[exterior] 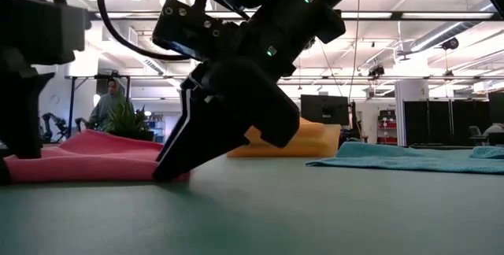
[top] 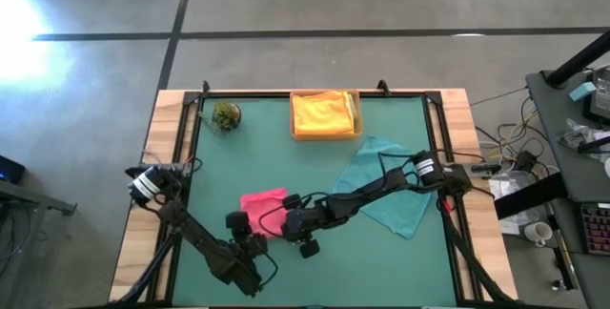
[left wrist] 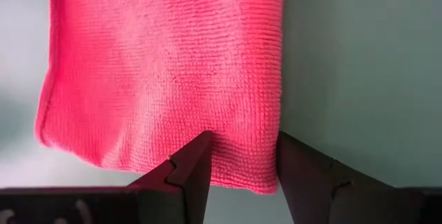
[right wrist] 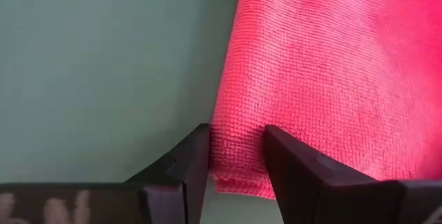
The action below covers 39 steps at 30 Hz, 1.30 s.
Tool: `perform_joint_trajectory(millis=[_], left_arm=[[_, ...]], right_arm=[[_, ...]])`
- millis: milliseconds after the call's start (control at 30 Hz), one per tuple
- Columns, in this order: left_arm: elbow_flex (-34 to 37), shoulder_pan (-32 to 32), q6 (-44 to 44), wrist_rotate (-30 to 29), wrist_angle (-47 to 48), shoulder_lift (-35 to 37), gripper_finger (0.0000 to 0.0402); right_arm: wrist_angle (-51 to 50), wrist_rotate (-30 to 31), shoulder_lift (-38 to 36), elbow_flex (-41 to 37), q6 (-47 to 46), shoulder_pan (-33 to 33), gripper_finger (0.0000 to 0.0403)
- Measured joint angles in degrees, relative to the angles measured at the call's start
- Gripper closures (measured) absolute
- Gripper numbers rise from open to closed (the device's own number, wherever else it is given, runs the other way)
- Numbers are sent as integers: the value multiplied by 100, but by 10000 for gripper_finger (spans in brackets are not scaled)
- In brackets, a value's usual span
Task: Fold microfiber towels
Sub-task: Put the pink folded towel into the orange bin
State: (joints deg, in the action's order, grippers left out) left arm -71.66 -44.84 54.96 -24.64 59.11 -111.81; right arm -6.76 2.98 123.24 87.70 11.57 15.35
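A pink towel (top: 262, 206) lies folded and flat on the green mat, left of the middle. My left gripper (left wrist: 242, 155) stands open over the towel's near left corner (top: 244, 221), one finger over the cloth and the other at its side edge. My right gripper (right wrist: 235, 148) stands open over the near right corner (top: 286, 221), with the corner between its fingers. In the low view the right gripper (exterior: 169, 172) slants down to the mat at the towel's right end (exterior: 94, 157). A teal towel (top: 386, 190) lies spread out under the right arm. My left gripper comes from above, slanting toward the right, with the pink towel's corner (left wrist: 248, 162) in the gap between its fingers; whether the fingers touch the cloth I cannot tell. My right gripper's fingertips (exterior: 161, 176) reach down to the mat at the towel's corner (right wrist: 238, 169); the cloth lies flat between them, unpinched.
A tan tray (top: 356, 109) at the far edge holds a yellow towel (top: 322, 113). A small green plant ball (top: 226, 115) sits at the far left. Black rails run along the mat's left and right sides. Bare mat lies near the front edge.
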Motion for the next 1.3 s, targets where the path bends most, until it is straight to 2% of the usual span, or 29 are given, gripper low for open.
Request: perform_joint_trajectory(millis=[167, 333, 433, 600, 800, 933, 1100, 1300], left_arm=[[105, 68, -152, -69, -54, 22, 260], [160, 111, -581, -573, -259, 7, 260], [234, 203, -626, -575, -423, 15, 264], [265, 276, -805, -434, -532, 31, 308], [280, 297, -902, -417, -627, 20, 392], [236, 305, -892, -414, -615, 9, 394], [-13, 390, -961, -64, -693, 98, 399], [-344, 611, -1357, 99, -631, 477, 400]], right_arm=[[-15, -4, 28, 4, -327, -2, 288], [-33, -70, 27, 11, -604, -2, 333], [-33, -123, 28, 22, -701, 0, 358], [-31, -146, 26, 22, -723, 11, 390], [-102, -149, 21, 24, -859, 13, 393], [-293, -144, -28, 28, -899, 22, 393], [-771, -134, -260, 13, -1233, 36, 394], [-1375, -151, -739, 11, -1852, 63, 394]])
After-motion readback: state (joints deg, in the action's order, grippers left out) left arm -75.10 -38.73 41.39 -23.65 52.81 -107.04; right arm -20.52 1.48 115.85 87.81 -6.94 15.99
